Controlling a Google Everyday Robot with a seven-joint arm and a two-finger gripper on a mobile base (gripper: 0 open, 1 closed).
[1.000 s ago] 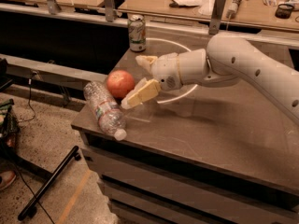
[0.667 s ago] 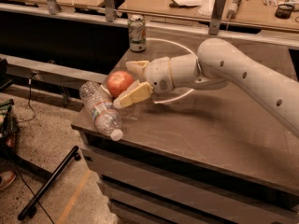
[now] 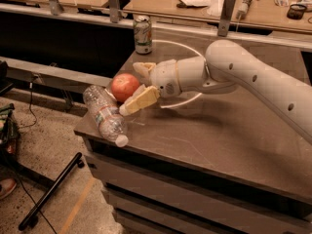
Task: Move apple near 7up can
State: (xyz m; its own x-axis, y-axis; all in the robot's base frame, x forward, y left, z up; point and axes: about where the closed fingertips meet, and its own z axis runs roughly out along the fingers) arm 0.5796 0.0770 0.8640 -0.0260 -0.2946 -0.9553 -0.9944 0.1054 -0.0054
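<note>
apple (image 3: 124, 86): likely firm, smooth, rolls easily | gripper (image 3: 133, 89) at it, fingers (image 3: 141, 99) wide on both sides | you clamp across its middle

Clear plastic bottle (image 3: 104, 115) lying at table (image 3: 214, 130) corner

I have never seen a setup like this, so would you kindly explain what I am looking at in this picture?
This is a mobile robot's white arm, seen by one camera looking down on a dark tabletop. Its two-finger gripper sits open, one finger either side of the round red-orange apple; a firm hold isn't evident. A clear plastic bottle lies on its side beside the apple, and the green-and-white 7up can stands upright farther back.
</note>
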